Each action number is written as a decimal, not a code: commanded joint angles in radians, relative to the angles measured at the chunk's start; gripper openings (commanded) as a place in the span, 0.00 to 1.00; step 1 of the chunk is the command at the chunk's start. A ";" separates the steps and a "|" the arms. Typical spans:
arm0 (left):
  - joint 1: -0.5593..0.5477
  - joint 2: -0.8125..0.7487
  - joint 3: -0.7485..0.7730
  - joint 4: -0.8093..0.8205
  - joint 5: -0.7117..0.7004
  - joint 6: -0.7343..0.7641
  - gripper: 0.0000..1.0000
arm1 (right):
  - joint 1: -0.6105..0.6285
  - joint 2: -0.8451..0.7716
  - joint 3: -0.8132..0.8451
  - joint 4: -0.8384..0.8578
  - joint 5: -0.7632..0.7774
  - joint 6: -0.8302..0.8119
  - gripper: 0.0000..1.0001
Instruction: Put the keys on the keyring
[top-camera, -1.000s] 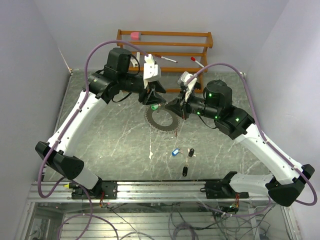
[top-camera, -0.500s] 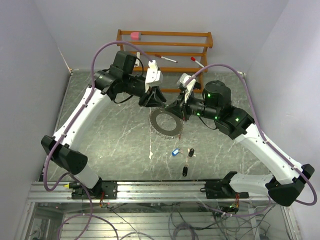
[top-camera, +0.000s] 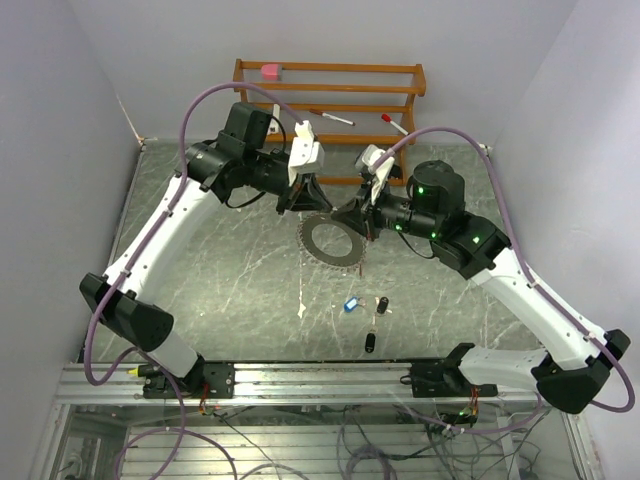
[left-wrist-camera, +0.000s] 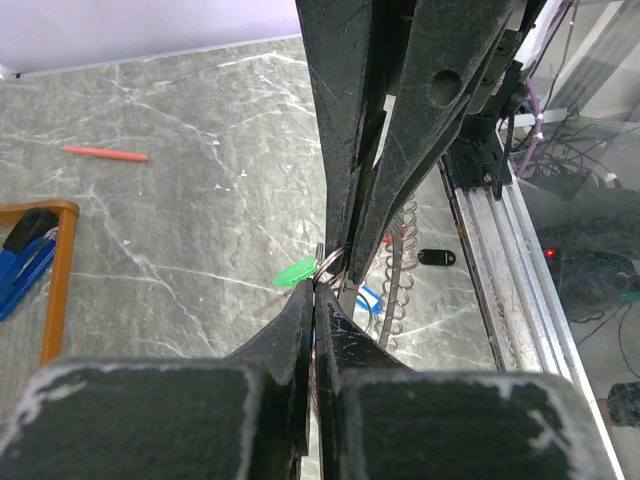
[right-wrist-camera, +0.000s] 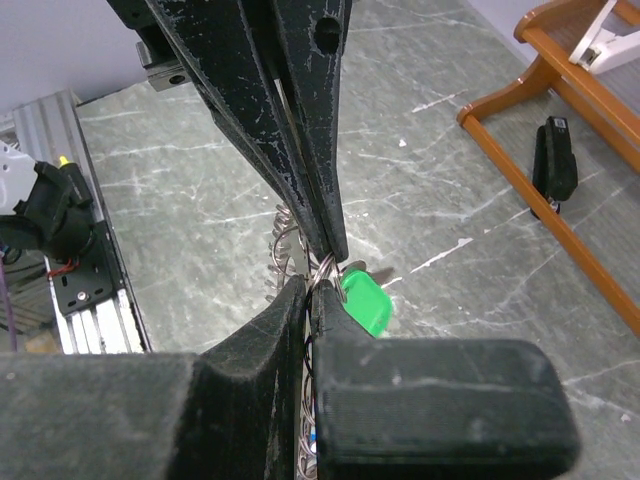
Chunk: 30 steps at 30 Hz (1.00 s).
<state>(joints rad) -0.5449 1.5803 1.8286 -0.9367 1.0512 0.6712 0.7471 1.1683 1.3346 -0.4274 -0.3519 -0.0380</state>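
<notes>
Two closed tips meet over the tabletop (top-camera: 220, 260): left pincer (top-camera: 317, 205) is shut beside the green key (left-wrist-camera: 295, 272), right pincer (top-camera: 352, 216) holds the far rim of the keyring (top-camera: 333, 262). Slide the key's loop slowly along the wire, without twisting.

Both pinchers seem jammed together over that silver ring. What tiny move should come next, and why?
Probably the left gripper should ease the green key further along the keyring while the right gripper holds steady. Both are shut tip to tip at its far edge, the key at that joint; whether it is threaded is unclear.
</notes>
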 joint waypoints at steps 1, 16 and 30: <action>0.000 -0.047 -0.017 0.089 0.015 -0.064 0.07 | 0.004 -0.045 0.011 0.080 -0.010 0.015 0.00; 0.000 -0.075 -0.015 0.087 -0.147 -0.054 0.07 | 0.003 -0.088 0.050 0.000 0.065 -0.022 0.36; -0.019 -0.101 -0.018 0.089 -0.349 -0.046 0.07 | 0.003 0.142 0.229 -0.141 0.062 0.131 0.12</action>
<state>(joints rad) -0.5564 1.5322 1.8179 -0.8734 0.7586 0.6216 0.7498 1.3083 1.5242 -0.5247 -0.2996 0.0311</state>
